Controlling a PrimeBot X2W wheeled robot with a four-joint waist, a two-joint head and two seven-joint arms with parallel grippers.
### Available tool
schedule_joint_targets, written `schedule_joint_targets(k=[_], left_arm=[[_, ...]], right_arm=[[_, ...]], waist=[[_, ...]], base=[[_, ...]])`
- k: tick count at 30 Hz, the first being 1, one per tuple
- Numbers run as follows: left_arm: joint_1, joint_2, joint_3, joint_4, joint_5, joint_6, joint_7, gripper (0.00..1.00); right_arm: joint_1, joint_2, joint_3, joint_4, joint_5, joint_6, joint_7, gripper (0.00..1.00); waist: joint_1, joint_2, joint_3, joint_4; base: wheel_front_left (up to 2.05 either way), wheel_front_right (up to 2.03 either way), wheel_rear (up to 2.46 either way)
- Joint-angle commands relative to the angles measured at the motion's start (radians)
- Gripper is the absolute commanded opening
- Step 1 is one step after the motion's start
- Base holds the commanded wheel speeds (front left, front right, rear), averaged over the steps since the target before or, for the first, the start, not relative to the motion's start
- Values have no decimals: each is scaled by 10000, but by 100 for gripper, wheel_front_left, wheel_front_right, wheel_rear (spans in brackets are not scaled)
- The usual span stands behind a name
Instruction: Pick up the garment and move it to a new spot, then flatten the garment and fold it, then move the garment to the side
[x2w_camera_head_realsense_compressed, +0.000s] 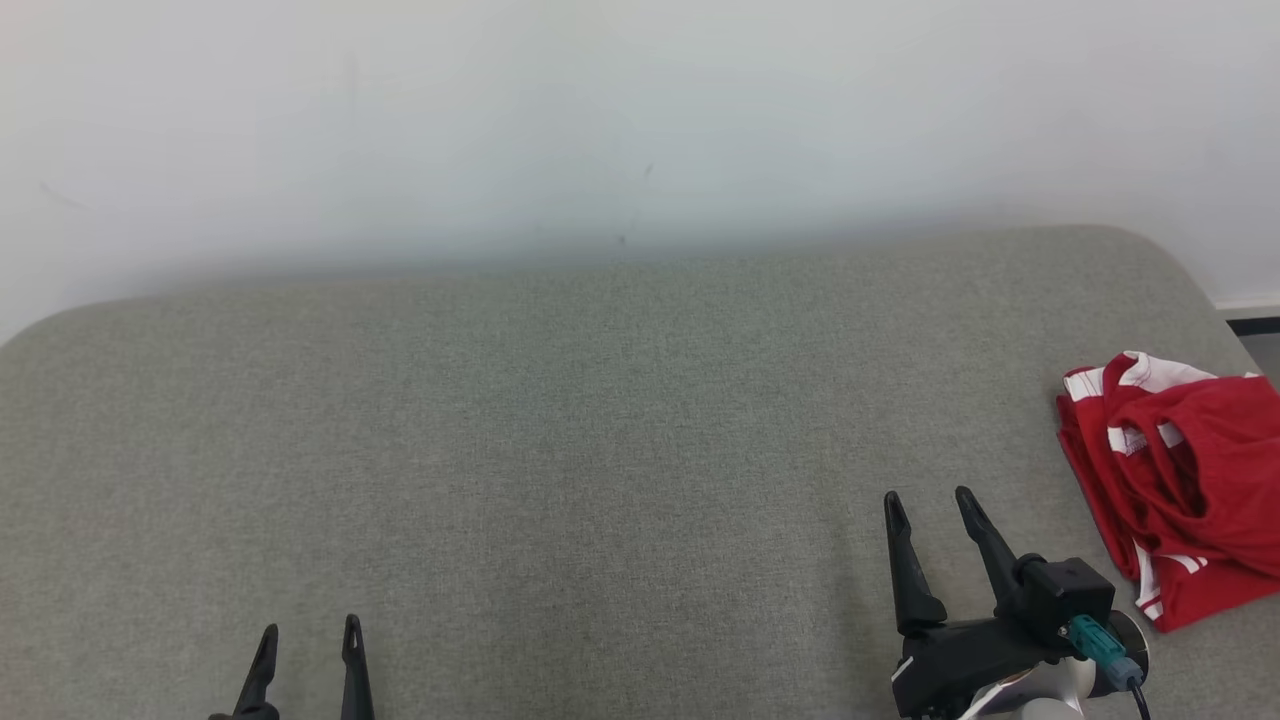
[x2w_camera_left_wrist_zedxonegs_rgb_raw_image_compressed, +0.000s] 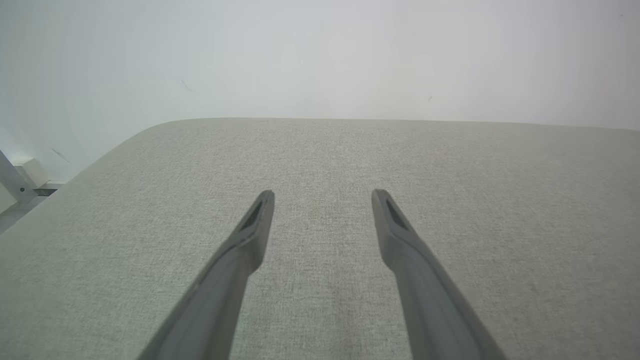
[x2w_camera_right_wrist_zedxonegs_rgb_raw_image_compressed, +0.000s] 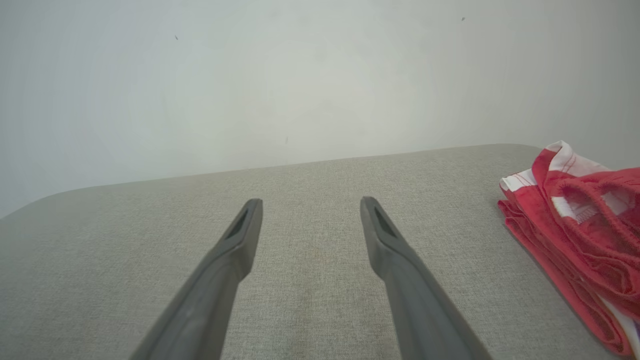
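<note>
**A:** Hands, status?

**B:** Left hand (x2w_camera_head_realsense_compressed: 311, 626) sits at the lower left of the head view. Its two long dark fingers (x2w_camera_left_wrist_zedxonegs_rgb_raw_image_compressed: 250, 235) are spread wide with nothing between them. In its wrist view they hang over bare cloth.

**A:** Right one?

**B:** Right hand (x2w_camera_head_realsense_compressed: 928, 495) is at the lower right, further up the view than the left. Fingers are fully apart and it grips nothing. A teal connector (x2w_camera_head_realsense_compressed: 1092, 640) with a dark cable is plugged in at its wrist.

**A:** Where's the piece?

**B:** The red fabric garment with white stripes (x2w_camera_head_realsense_compressed: 1190, 480) lies bunched in rough layers at the far right of the grey fabric-covered tabletop with rounded corners (x2w_camera_head_realsense_compressed: 560, 420). The head view's right edge cuts it off. It's to the right of the right hand, near but not touching. In the right wrist view it lies right of the fingers, clear of both, with a red strap loop on top.

**A:** Flat?

**B:** No, it's rumpled, with folds stacked and white trim showing at the upper and lower corners.

**A:** Background?

**B:** A plain white wall (x2w_camera_head_realsense_compressed: 600, 120) runs behind the tabletop's far edge.
</note>
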Motion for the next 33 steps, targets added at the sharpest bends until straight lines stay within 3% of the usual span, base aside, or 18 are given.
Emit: schedule_joint_targets(k=[1, 20, 33], left_arm=[[157, -2, 48, -43, 20, -10, -28, 100], [373, -2, 358, -175, -267, -176, -28, 100], [486, -2, 401, -407, -185, -127, -28, 100]], right_arm=[[130, 26, 66, -48, 63, -2, -5, 100], [602, 27, 420, 218, 336, -4, -6, 100], [666, 27, 385, -277, 451, -2, -6, 100]], waist=[[2, 1, -141, 84], [2, 1, -495, 161], [2, 1, -547, 114]], base=[[0, 0, 0], [0, 0, 0], [0, 0, 0]])
